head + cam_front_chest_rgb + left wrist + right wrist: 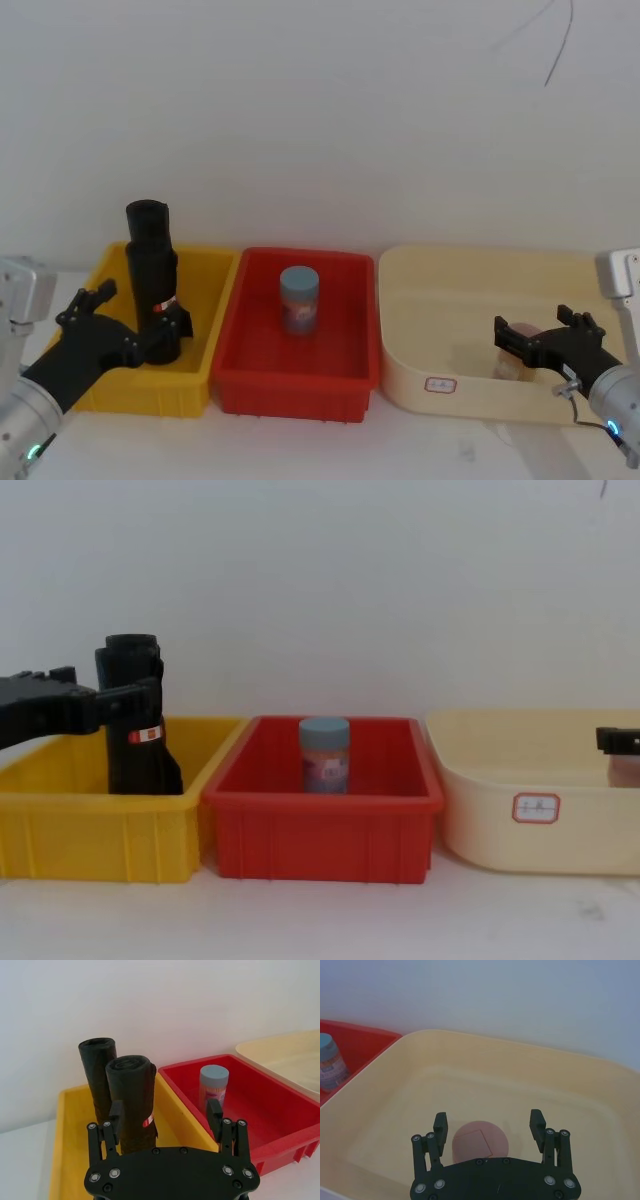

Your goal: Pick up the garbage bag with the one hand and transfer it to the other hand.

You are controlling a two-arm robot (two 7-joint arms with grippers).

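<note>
1. At the far left, my left gripper (165,1112) reaches into the yellow bin (100,830). Its jaws are wide apart and clamped on nothing.
2. The garbage bag (132,1105) stands upright on that bin's floor, between my two fingers. One finger sits right at its side, though I cannot tell whether it touches. The other finger is well off toward the red bin (320,835). The bag's red-and-white band shows low on its side. A plain black roll (97,1067) stands just behind it, very close or touching.
3. I judge the approach to be about finished, but the pick itself is not made. The bag has not left the bin, and I have yet to close on it and lift.
4. In the middle, the red bin holds one blue-capped canister (299,298), upright and apart from both my grippers. It has no part in this job.
5. At the right, my right gripper (488,1119) hovers over the cream tub (480,820), above a pinkish round thing (480,1142) lying there. Its jaws are spread and hold nothing. It is well apart from the bag, with the whole red bin between them.
6. Nearly everything is left to do, as I read it. I must grip the bag, raise it clear of the bin wall and the roll behind it, and carry it toward the middle. Then my right gripper must come to meet it, close on it, and my left must let go.
</note>
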